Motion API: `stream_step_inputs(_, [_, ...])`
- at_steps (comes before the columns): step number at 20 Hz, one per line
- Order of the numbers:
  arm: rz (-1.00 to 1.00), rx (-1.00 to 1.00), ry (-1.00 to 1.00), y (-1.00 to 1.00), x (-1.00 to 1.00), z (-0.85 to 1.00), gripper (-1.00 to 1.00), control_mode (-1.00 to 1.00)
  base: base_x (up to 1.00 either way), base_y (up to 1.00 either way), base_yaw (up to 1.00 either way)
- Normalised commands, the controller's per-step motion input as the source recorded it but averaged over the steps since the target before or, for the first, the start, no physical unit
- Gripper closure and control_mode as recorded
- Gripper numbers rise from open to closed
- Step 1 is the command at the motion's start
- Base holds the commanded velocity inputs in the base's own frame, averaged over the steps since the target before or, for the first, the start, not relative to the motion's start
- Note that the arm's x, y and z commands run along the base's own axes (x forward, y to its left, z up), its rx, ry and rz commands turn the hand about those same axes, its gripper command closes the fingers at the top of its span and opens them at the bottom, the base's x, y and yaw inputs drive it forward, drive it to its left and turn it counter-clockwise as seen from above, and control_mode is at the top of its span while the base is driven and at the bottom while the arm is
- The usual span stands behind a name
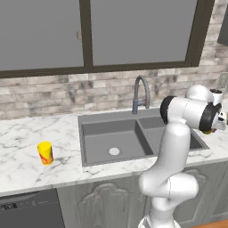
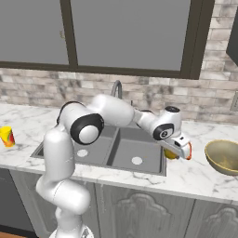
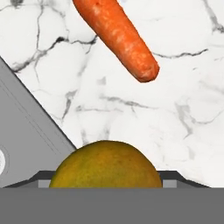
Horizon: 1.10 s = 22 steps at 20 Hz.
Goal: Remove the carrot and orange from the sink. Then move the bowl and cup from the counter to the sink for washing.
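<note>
The olive-yellow orange (image 3: 106, 165) sits low in the hand view, right against the hand and hiding the fingertips. My gripper (image 2: 175, 149) is shut on it, just above the counter (image 2: 195, 174) by the sink's right rim. The carrot (image 3: 117, 38) lies on the marble just beyond it and shows as a red tip (image 2: 189, 151) in the right base view. The dark double sink (image 1: 113, 136) has nothing in its left basin. The tan bowl (image 2: 224, 157) stands on the counter at the far right. The yellow cup (image 1: 45, 152) stands left of the sink.
The arched grey faucet (image 1: 140, 92) rises behind the sink's middle. A brick wall and dark window frames run along the back. A dark appliance front (image 1: 26, 211) sits under the counter below the cup. My own arm spans over the sink's right basin.
</note>
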Motion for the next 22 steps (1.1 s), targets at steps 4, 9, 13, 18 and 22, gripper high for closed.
stream_step_inputs(4, [0.00,-0.01,0.03,-0.40,-0.05,0.00,1.00,-1.00,0.00,0.00,0.00])
stream_step_inputs(9, [0.00,0.00,0.06,-0.41,-0.06,0.00,1.00,-1.00,0.00,0.00,0.00])
stream_step_inputs(13, [0.00,0.00,0.03,-0.40,0.00,-0.06,1.00,-1.00,0.00,0.00,0.00])
stream_step_inputs(18, [0.00,0.00,0.01,-0.35,-0.04,-0.11,1.00,-1.00,0.00,0.00,0.00])
stream_step_inputs(22, [0.00,0.01,0.00,-0.19,-0.04,-0.19,1.00,-1.00,0.00,0.00,0.00])
